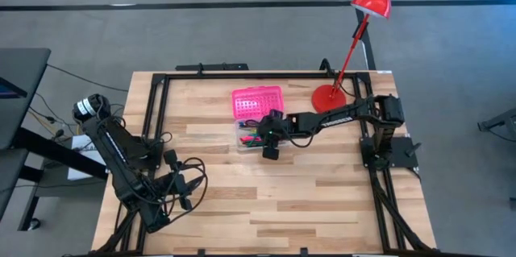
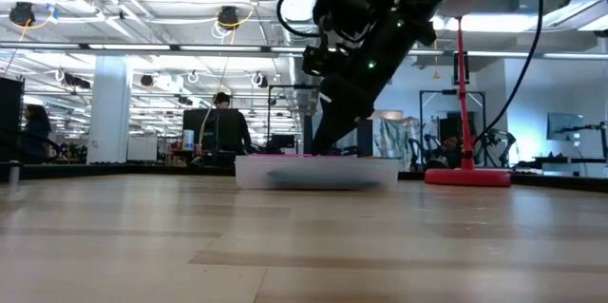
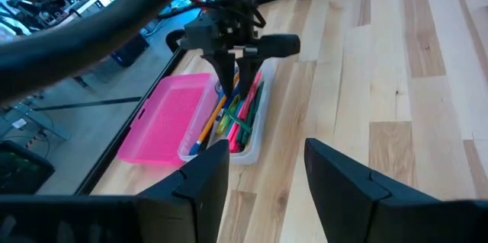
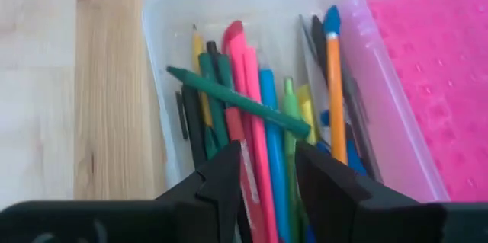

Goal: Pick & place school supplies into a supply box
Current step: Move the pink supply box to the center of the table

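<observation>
The right gripper [image 4: 265, 168] hangs spread and empty over the supply box [image 1: 260, 118] at frame centre, where pens [image 4: 263, 113] lie; left gripper [image 3: 267, 168] spread, parked lower left

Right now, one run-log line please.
right pincer: open, over clear base | pens: inside | pink lid: open | left pincer: open, idle

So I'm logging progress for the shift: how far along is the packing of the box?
Nearly done, it seems. A bundle of coloured pens and pencils already lies in the clear plastic box base, its pink textured lid open beside it. The right end effector hovers open over them, holding nothing. No loose supplies show on the wooden table; the left end effector waits open.
</observation>
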`<state>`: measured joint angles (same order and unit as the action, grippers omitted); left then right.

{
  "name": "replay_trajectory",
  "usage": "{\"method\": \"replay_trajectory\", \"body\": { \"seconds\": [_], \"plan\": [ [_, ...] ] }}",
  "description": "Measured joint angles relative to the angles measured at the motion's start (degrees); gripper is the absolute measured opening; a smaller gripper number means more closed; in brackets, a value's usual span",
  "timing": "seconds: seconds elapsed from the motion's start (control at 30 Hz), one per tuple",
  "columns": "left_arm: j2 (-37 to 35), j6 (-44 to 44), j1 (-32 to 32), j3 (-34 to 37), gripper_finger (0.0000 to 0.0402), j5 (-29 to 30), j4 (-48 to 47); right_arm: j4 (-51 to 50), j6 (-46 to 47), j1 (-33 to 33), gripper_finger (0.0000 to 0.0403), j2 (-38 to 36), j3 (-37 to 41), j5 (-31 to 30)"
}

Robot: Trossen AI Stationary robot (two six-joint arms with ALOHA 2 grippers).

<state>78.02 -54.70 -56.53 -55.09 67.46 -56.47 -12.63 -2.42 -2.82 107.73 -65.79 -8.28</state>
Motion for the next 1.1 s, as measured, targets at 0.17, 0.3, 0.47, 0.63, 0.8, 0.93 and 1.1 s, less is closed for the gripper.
{"method": "replay_trajectory", "body": {
  "seconds": [0.17, 0.3, 0.47, 0.63, 0.8, 0.93, 1.1],
  "plan": [
    [0.0, 0.0, 0.0, 0.0, 0.0167, 0.07, -0.05, 0.0, 0.3, 0.19, 0.0117, 0.81, 0.01, 0.48],
    [0.0, 0.02, 0.0, 0.0, 0.0167, 0.39, -0.26, -0.42, 0.92, 0.17, 0.0117, 3.1, 0.13, 1.04],
    [0.0, 0.01, 0.0, 0.0, 0.0167, 0.39, -0.33, 0.09, 1.02, 0.15, 0.0117, 4.06, -0.14, 2.62],
    [0.0, -0.09, 0.0, 0.0, 0.0167, 0.38, -0.91, -0.93, 1.29, 1.43, 0.0117, 3.58, -0.08, 4.03],
    [0.0, -0.42, 0.0, 0.0, 0.0167, 0.39, -0.9, -1.53, 0.51, 4.07, 0.0117, 3.55, -0.08, 4.34],
    [0.0, -0.44, 0.0, 0.0, 0.0167, 0.39, -0.92, -2.35, 0.45, 6.89, 0.0117, 3.51, -0.09, 4.31],
    [0.0, -0.46, 0.17, 0.0, 0.0167, 0.61, -0.92, -2.89, 0.29, 11.41, 0.0117, 3.51, -0.53, 4.43]
  ]
}}
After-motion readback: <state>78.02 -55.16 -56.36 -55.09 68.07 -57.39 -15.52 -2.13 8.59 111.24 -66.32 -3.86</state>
